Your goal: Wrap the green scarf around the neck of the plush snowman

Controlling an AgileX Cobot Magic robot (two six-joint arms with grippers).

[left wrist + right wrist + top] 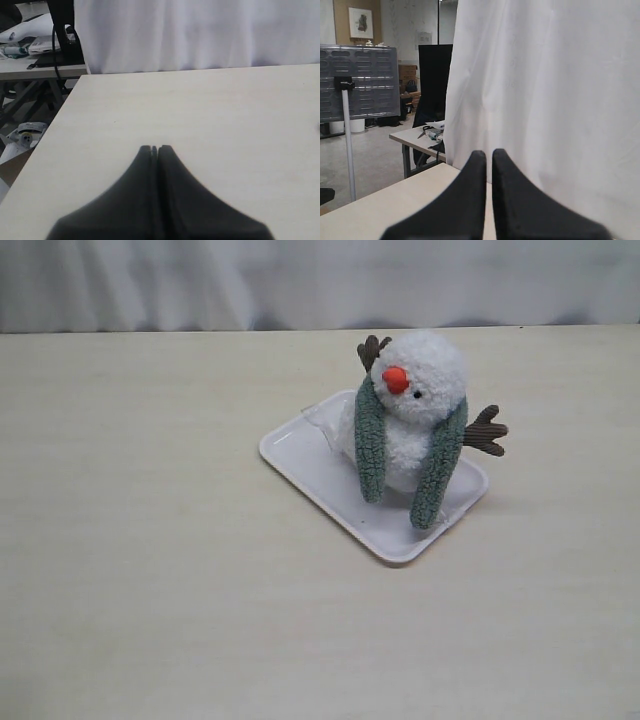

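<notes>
Green scarf [372, 445] is draped behind the plush snowman's [425, 370] neck, both ends hanging down its front uncrossed; snowman sits on the white tray [300, 455]. I'd call that draped, with a full wrap arguably still left. Left gripper [154, 148] and right gripper [489, 155] have their fingers pressed together, holding nothing; no readable writing or labels

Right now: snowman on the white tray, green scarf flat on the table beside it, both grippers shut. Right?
No: the exterior view shows the scarf draped over the snowman's neck, both ends hanging in front. Snowman on the tray, left gripper and right gripper shut: correct.
</notes>
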